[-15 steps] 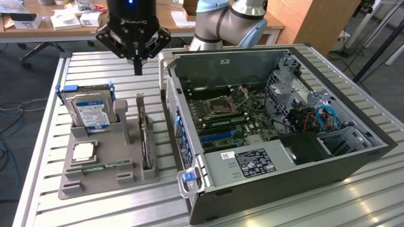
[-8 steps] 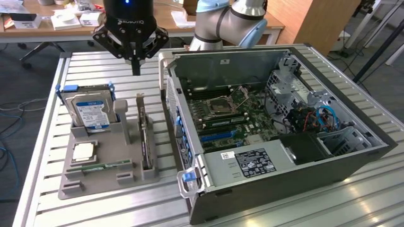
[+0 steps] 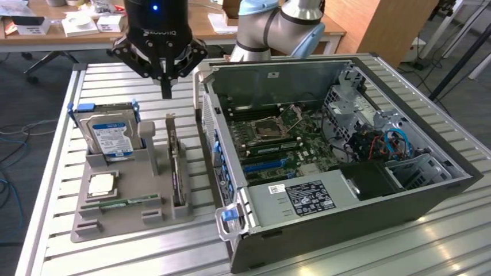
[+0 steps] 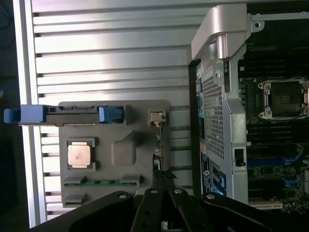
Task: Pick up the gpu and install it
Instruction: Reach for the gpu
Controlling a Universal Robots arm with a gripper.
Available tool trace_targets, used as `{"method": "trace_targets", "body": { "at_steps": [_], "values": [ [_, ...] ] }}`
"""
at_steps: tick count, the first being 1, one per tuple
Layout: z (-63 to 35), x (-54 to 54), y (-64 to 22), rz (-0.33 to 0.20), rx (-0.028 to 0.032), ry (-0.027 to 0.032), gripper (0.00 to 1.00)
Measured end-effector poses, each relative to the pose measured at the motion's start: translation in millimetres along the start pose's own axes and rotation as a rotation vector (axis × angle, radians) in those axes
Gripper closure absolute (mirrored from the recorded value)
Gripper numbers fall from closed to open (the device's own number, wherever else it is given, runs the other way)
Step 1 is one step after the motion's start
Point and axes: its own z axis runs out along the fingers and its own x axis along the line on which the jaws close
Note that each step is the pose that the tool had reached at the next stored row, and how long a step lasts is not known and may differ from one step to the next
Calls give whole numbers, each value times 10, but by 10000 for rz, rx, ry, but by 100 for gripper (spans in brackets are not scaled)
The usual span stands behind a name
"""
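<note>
We judge the job hardly begun. The gpu [image 3: 178,164] stands on its long edge in a slot of the grey tray [image 3: 115,221], along the tray's side nearest the computer case [image 3: 429,195], and nothing has hold of it. The pincer [image 3: 165,92] hangs above the tray, over the middle part of the gpu. Its two fingers are pressed together into a single point and carry nothing. There is clear air between that point and the top edge of the gpu, so we read this as a hover over the gpu, with no contact made.

The other parts sit in their own places in the tray: the hard drive [image 3: 111,135] with the blue label stands upright at the far end, the square chip [image 3: 102,185] lies flat in the middle, and the green memory stick [image 3: 123,202] lies just in front of the chip, towards the tray's near end.

The case lies open on the desk [image 3: 115,259] just beside the tray, its main board [image 3: 268,138] bare to view. We see blue slots on that board's near part with no gpu seated in them. So the pickup, the carry across from the tray and the seating in the case all remain undone.
</note>
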Motion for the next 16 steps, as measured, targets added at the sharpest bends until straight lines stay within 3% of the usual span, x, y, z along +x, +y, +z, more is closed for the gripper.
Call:
{"method": "trace_targets", "body": {
  "at_steps": [5, 16],
  "values": [
    [-2, -3, -68, 0, -1, -1, 90],
    [-12, 24, -311, -1, -1, -4, 90]
  ]
}}
